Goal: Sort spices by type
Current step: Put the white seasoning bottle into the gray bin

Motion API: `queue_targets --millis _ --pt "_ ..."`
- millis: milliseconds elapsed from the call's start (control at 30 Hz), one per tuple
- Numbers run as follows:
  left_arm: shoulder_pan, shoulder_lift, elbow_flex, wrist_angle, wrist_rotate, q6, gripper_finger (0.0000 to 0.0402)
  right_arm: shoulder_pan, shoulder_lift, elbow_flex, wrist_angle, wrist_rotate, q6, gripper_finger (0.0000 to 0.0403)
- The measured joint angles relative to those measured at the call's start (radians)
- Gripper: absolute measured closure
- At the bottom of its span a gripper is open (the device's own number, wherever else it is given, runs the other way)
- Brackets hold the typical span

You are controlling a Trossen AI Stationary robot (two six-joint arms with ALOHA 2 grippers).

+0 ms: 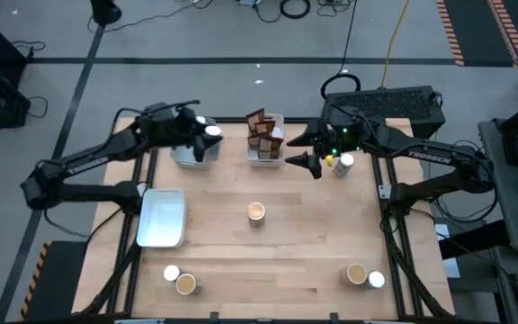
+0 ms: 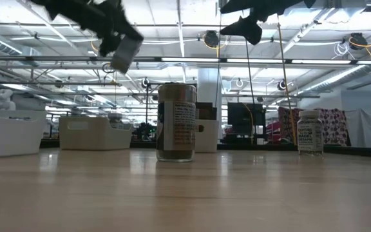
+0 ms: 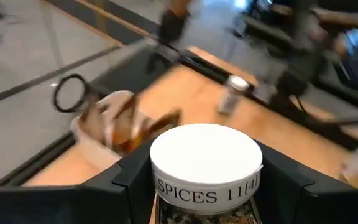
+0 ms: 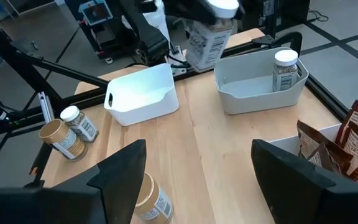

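My left gripper (image 1: 208, 137) is shut on a white-topped spice jar (image 3: 206, 163), raised over the far-left pale tray (image 1: 187, 157). In that tray another white-topped jar (image 4: 285, 70) stands upright. My right gripper (image 1: 309, 160) is open and hangs in the air beside the tray of dark brown packets (image 1: 265, 137). Near it a white-topped jar (image 1: 345, 165) stands on the table. A tan-topped jar (image 1: 256, 212) stands mid-table. One white-topped and one tan-topped jar stand as a pair at the near-left (image 1: 179, 279), and another such pair at the near-right (image 1: 365, 276). My left gripper pinches the white-topped jar between its two fingers (image 3: 120, 183), just below the white lid (image 3: 166, 190), one finger on each side. The jar is lifted clear of the tray and tilts (image 2: 126, 53).
An empty white tray (image 1: 162, 218) lies at the table's left, with bare wood between it and the mid-table jar. A black box (image 1: 394, 106) sits past the far right corner. The table's frame rails run along both sides.
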Motion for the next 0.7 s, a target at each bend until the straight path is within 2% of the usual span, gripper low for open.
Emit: queue_targets --millis 133,233,400,600,700 --pt "0.048 -0.088 -0.149 0.116 -0.086 -0.078 0.0193 0.000 0.000 0.000 -0.003 0.000 0.000 0.0131" --pt "0.067 -0.119 -0.208 0.119 -0.210 -0.106 0.0193 0.000 0.000 0.000 -0.003 0.000 0.000 0.0131" --pt "0.070 -0.119 -0.255 0.126 -0.354 -0.083 0.0193 0.000 0.000 0.000 -0.002 0.000 0.000 0.0131" --pt "0.070 -0.076 -0.283 0.125 -0.416 0.039 0.0193 0.000 0.000 0.000 -0.002 0.001 -0.003 0.0131" --pt "0.070 -0.056 -0.298 0.132 -0.501 0.052 0.0193 0.000 0.000 0.000 -0.001 0.001 -0.008 0.0131"
